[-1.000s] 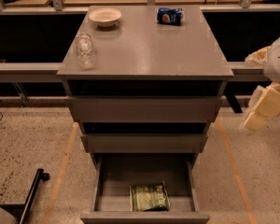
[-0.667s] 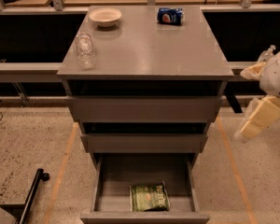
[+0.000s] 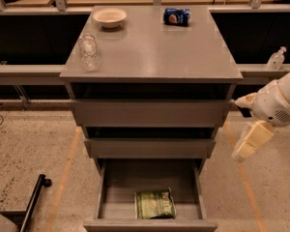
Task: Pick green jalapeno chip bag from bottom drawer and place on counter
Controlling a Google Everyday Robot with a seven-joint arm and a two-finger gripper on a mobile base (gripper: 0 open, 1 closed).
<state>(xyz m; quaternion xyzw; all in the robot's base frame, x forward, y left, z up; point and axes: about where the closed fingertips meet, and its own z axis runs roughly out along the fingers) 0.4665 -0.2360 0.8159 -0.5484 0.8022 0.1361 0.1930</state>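
Note:
The green jalapeno chip bag (image 3: 155, 204) lies flat in the open bottom drawer (image 3: 117, 193), near its front edge and slightly right of centre. The counter (image 3: 154, 47) is the grey top of the drawer cabinet. My gripper (image 3: 246, 146) hangs off the white arm at the right of the cabinet, level with the middle drawer and above and to the right of the bag. It holds nothing that I can see.
On the counter stand a clear plastic bottle (image 3: 88, 51) at the left, a pale bowl (image 3: 109, 17) at the back left and a blue crushed can-like packet (image 3: 177, 16) at the back right. The two upper drawers (image 3: 150, 112) are pulled out slightly. A black bar (image 3: 33, 199) lies on the floor at the left.
My arm and gripper have moved left and downward, closer to the right side of the cabinet. The bag and the things on the counter have not moved.

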